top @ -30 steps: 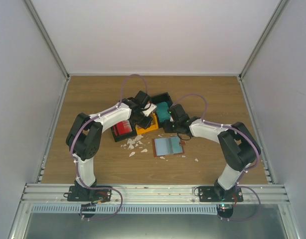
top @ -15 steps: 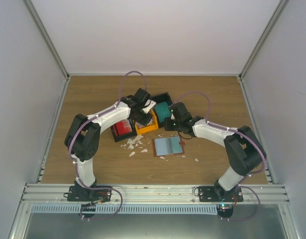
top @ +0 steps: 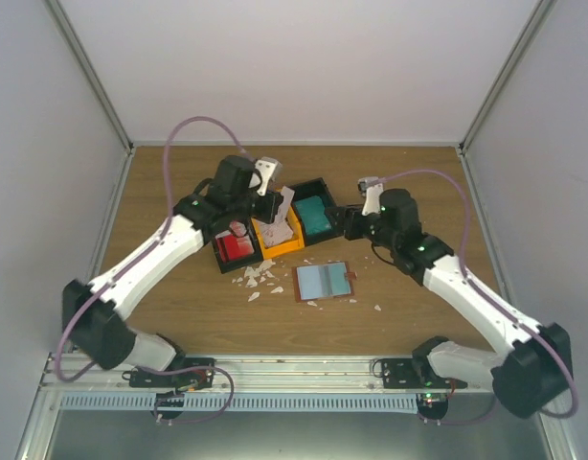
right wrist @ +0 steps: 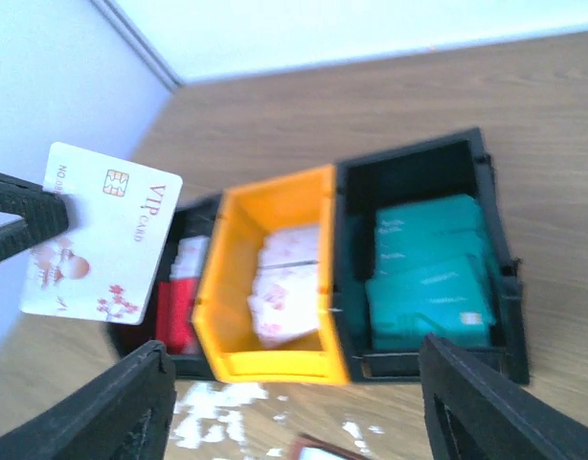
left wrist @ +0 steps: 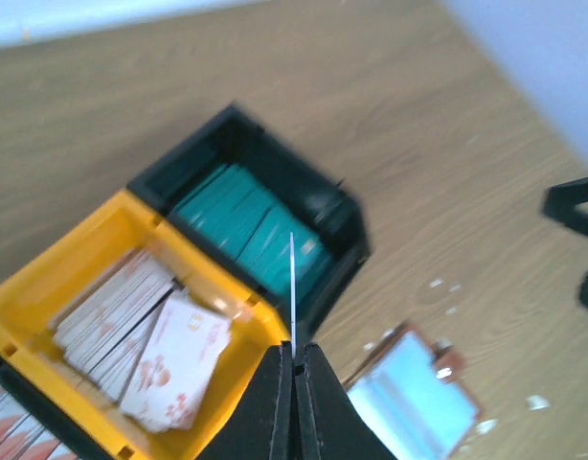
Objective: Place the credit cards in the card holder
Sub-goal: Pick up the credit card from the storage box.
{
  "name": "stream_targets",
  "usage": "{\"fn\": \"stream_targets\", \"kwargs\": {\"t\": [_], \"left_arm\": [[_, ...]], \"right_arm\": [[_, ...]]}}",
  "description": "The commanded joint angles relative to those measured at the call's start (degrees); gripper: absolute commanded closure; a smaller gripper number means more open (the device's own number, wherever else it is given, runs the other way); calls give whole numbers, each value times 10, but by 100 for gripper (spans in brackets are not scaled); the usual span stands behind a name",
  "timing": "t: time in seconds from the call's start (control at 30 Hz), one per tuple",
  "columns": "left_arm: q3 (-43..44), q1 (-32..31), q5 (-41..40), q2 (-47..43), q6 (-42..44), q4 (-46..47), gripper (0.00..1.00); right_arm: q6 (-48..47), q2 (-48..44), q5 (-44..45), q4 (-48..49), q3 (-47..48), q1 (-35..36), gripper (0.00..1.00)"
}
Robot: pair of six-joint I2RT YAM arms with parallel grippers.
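Your worktop point(top: 418, 182) has bare wood along its left, right and far edges, so either arm has room to swing. The clutter sits in the middle. Three bins stand there in a row, touching:
- a black bin point(top: 217, 252) of red cards
- an orange bin point(top: 284, 250) of white-pinkish ones
- a second black bin point(top: 308, 187) of teal ones

All three look well stocked with credit cards point(right wrist: 423, 278), so I judge that most of the job is ahead of you.

The card holder point(top: 324, 281) lies open and flat just nearside of the bins, apart from them, toward the near edge. Its inner face shows pale teal. I cannot tell whether that is cards already slotted or lining.

Your left gripper point(left wrist: 294, 356) is pinched fully closed on one white-pinkish card point(right wrist: 102, 235), held in the air above the bins. Your right gripper point(top: 355, 222) stands wide with nothing in it, just beside the teal bin's right wall.

The way nearward to the holder looks unobstructed, but mind the bin rims below and the right gripper close by. Small white scraps point(top: 259, 278) litter the wood just left of the holder.
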Motion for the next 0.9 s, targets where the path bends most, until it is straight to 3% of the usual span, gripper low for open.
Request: {"fn": "stream_targets", "kwargs": {"t": [0.0,0.17,0.37,0.57,0.7,0.87], "left_arm": [[-69,-3,91,-99,-123,145,100],[-132,-4,243,-172,-224,283,100],[-177,-4,325,-214,-337,379,100],[-224,-4,358,-236,-429,455,100],[-244,-4,348,-241,-449,482,100],[-264,-10,346,-243,-465,506,100]], "right_arm": [[-4,-70,-106,35,-20,-11,27],[41,-106,-239,94,-27,-11,21],[123,-115,-329,155,-32,-11,22],[189,-117,-371,199,-50,-11,41],[248,-123,-419,281,-89,-10,63],[276,-131,-435,329,-109,-8,70]]}}
